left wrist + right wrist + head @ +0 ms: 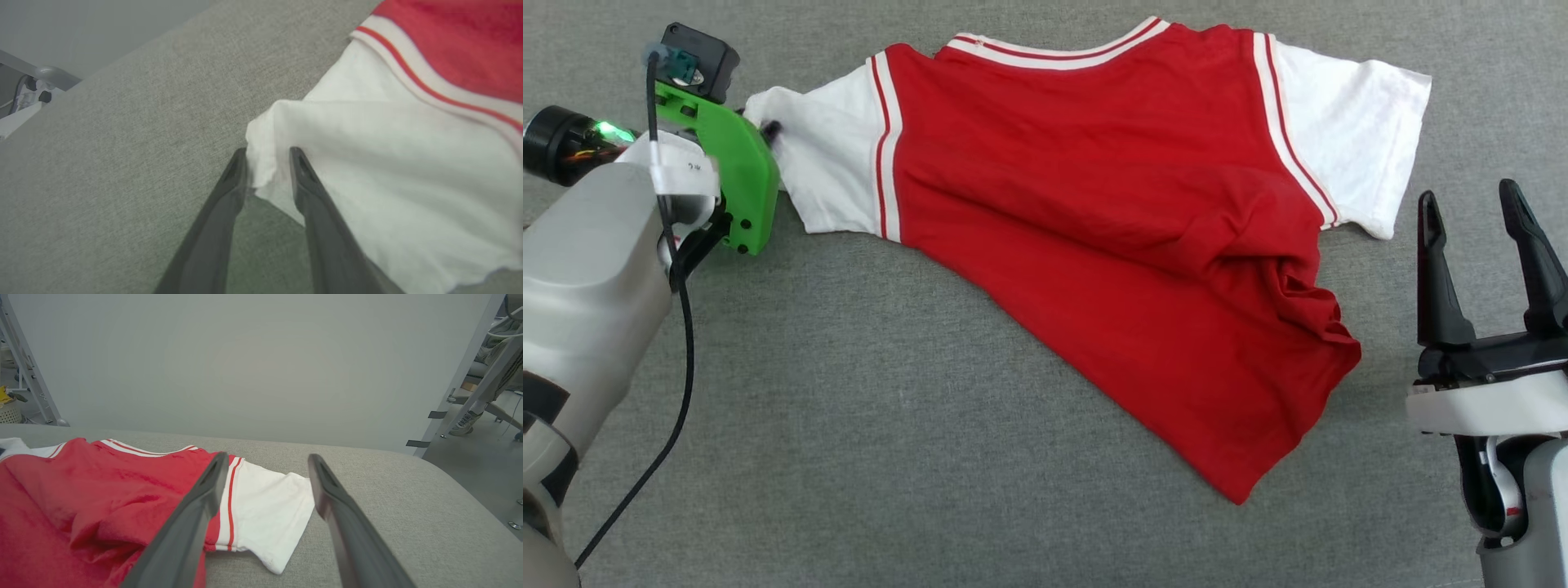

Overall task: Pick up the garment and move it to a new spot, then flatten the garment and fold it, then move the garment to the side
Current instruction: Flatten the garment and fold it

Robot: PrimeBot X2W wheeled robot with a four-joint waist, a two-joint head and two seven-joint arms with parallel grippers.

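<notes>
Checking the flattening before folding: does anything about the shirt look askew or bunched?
Yes. The garment lies crooked: its hem runs diagonally, and red fabric is bunched in folds below the right sleeve. The left gripper is releasing the left sleeve's edge.

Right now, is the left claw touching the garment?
Touching. The left wrist view shows the left claw with a sleeve edge of the garment bunched between its fingers, against both.

Free: bare counter [890, 457] along near side, and between garment [1094, 245] and right pincer [1468, 192]. Obstructions: garment across far middle; left pincer [267, 152] at its sleeve.
</notes>
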